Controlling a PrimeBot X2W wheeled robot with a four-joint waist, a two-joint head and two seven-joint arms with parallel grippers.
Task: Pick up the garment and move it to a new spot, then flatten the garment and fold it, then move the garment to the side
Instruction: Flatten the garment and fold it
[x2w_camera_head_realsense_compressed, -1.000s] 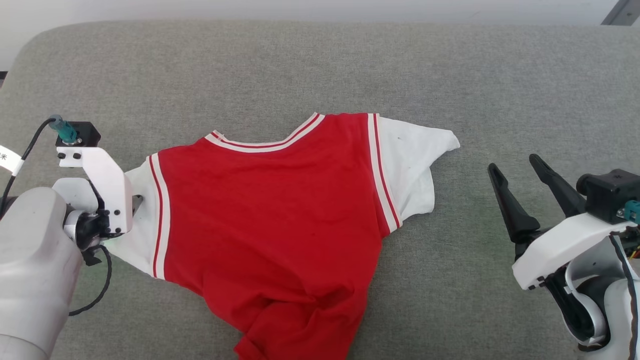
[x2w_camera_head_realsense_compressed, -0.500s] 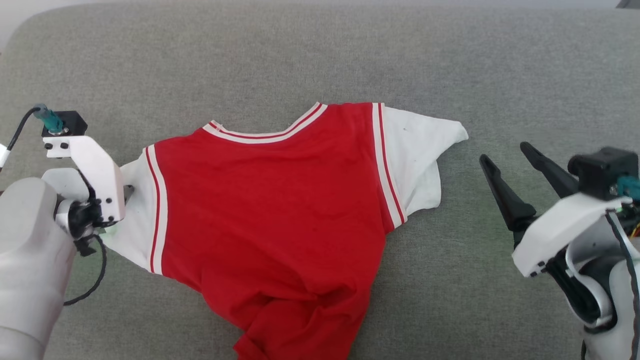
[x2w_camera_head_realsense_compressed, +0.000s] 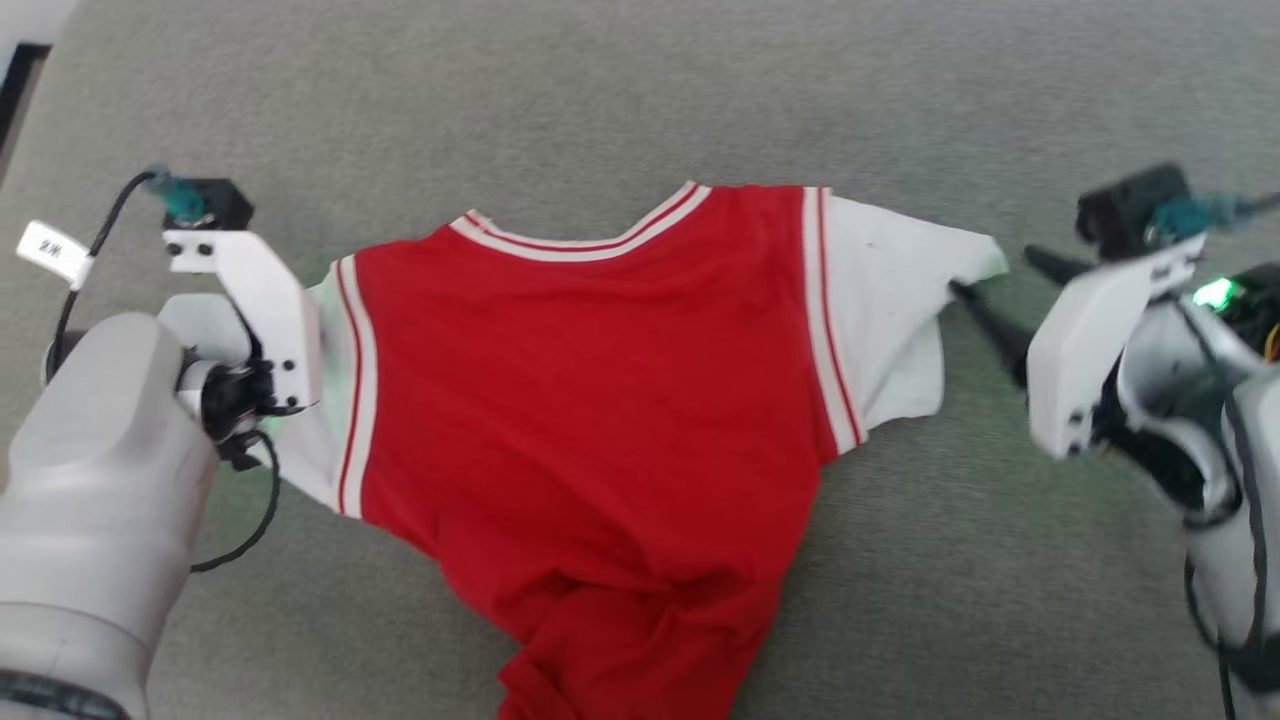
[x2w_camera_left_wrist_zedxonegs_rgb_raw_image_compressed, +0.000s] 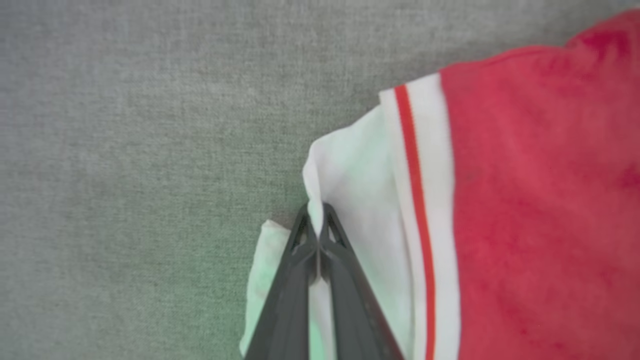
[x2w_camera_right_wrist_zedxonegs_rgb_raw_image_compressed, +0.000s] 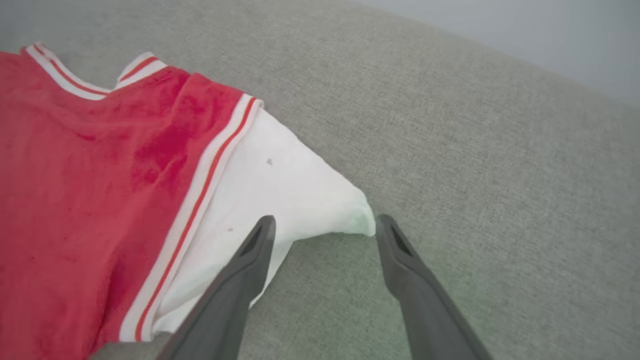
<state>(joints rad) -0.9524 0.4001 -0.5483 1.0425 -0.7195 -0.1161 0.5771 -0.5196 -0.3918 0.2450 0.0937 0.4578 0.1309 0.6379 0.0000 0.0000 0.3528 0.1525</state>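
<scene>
Fingers of the left tool (x2w_camera_left_wrist_zedxonegs_rgb_raw_image_compressed: 316, 220) are clenched together on a pinched fold of the white sleeve (x2w_camera_left_wrist_zedxonegs_rgb_raw_image_compressed: 350, 190) at the garment's left end. The right tool (x2w_camera_right_wrist_zedxonegs_rgb_raw_image_compressed: 322, 225) stands released, its two dark fingers (x2w_camera_right_wrist_zedxonegs_rgb_raw_image_compressed: 240, 280) spread to either side of the pointed tip of the other white sleeve (x2w_camera_right_wrist_zedxonegs_rgb_raw_image_compressed: 285, 195), at the garment's right end. The garment (x2w_camera_head_realsense_compressed: 590, 400) lies spread out, neckline away from the robot, its red body bunched into folds on the near side. Under and all around the garment runs the bench (x2w_camera_head_realsense_compressed: 640, 90), covered in grey woven fabric. Beyond the bench's edge, past the garment's right sleeve, a plain pale wall (x2w_camera_right_wrist_zedxonegs_rgb_raw_image_compressed: 525, 35) shows.
</scene>
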